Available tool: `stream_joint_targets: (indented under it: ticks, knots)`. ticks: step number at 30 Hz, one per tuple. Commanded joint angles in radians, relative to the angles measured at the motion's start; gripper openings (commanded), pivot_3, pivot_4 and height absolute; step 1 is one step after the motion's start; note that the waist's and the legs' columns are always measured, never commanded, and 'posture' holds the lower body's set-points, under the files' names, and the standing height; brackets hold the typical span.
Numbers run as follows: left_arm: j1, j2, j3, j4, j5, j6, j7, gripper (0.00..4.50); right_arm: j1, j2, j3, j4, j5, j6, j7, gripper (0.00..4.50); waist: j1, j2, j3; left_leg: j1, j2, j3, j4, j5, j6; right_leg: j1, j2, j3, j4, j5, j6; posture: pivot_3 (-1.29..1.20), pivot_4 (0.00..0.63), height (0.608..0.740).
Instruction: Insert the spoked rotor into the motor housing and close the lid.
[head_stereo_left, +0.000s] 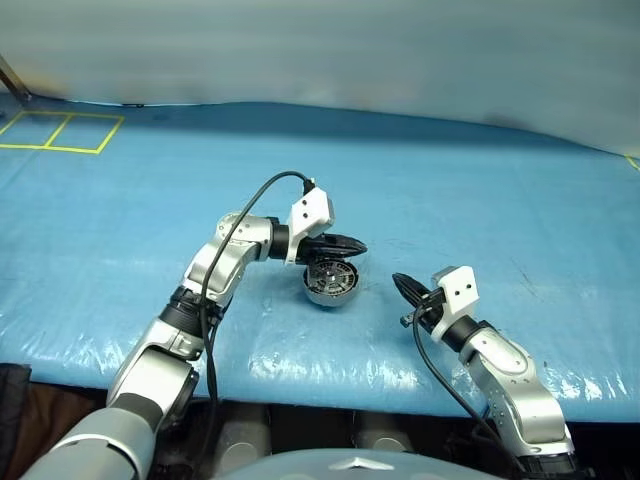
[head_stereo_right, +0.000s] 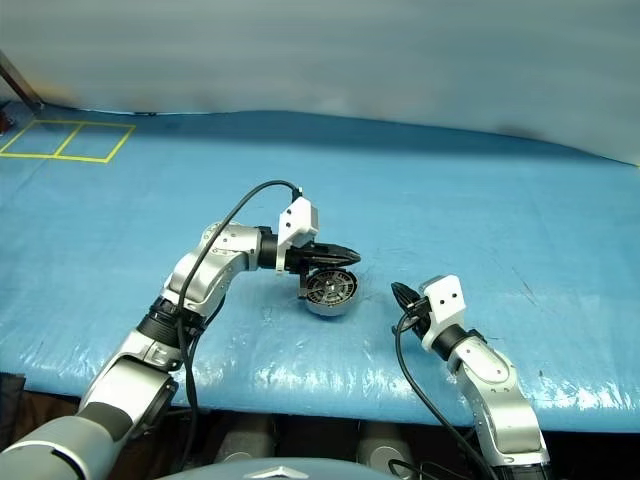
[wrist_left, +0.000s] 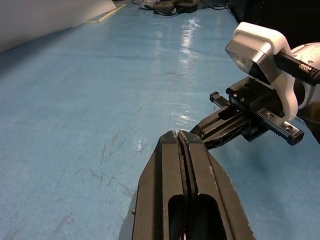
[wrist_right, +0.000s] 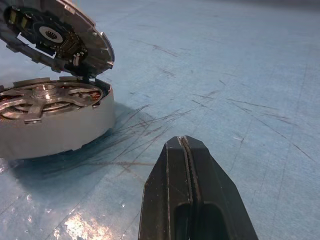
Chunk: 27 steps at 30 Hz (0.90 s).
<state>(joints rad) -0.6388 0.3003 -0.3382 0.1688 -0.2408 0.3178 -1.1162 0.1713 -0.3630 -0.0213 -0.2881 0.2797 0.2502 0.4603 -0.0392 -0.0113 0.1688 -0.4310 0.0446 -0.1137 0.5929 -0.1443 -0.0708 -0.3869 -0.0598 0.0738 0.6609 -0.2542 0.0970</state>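
Here we see the rotor (wrist_right: 42, 100) seated in the housing (wrist_right: 60, 127), lid (wrist_right: 60, 37) half raised — left gripper (head_stereo_right: 345, 256) pressed together, perhaps touching the lid; right gripper (head_stereo_left: 400, 284), also pressed together, at four o'clock.

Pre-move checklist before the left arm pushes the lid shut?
1. Spoked rotor seated in the motor housing: ok, it sits inside, just below the rim.
2. Lid closed: not ok, it stands raised on its hinge.
3. Left gripper at the lid: ok, shut, above the housing; contact cannot tell.
4. Right gripper clear: ok, shut, holding nothing, apart from the housing.
5. Table around the housing free of other parts: ok.
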Motion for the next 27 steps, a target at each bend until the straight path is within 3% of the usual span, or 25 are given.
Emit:
stream_joint_targets:
  ticks: [1,19,27]
  knots:
    - [0.038,-0.005,-0.031,-0.059,-0.003,0.028,-0.011,0.04,-0.007,-0.003,-0.012,-0.042,-0.001,-0.007,-0.001,0.0,0.0,0.0,0.0,0.0,0.0,0.0,-0.001,0.0,0.0,0.0,0.0,0.0,0.0,0.0,0.0,0.0,0.15,0.74]
    - [0.261,0.052,-0.095,-0.201,0.033,0.084,0.049,0.04,-0.018,0.003,-0.011,-0.031,-0.015,-0.018,-0.008,0.0,0.002,0.0,0.0,-0.001,0.0,0.0,-0.002,0.0,0.0,-0.003,0.0,0.0,0.0,0.0,-0.001,0.0,0.15,0.74]
    - [0.304,0.014,-0.051,-0.19,0.017,0.047,0.116,0.04,-0.027,0.0,-0.014,-0.034,-0.015,-0.015,0.002,0.0,0.003,0.0,0.0,-0.001,0.0,0.0,-0.001,0.0,0.0,-0.002,-0.001,0.0,0.0,0.0,-0.001,0.0,0.15,0.74]
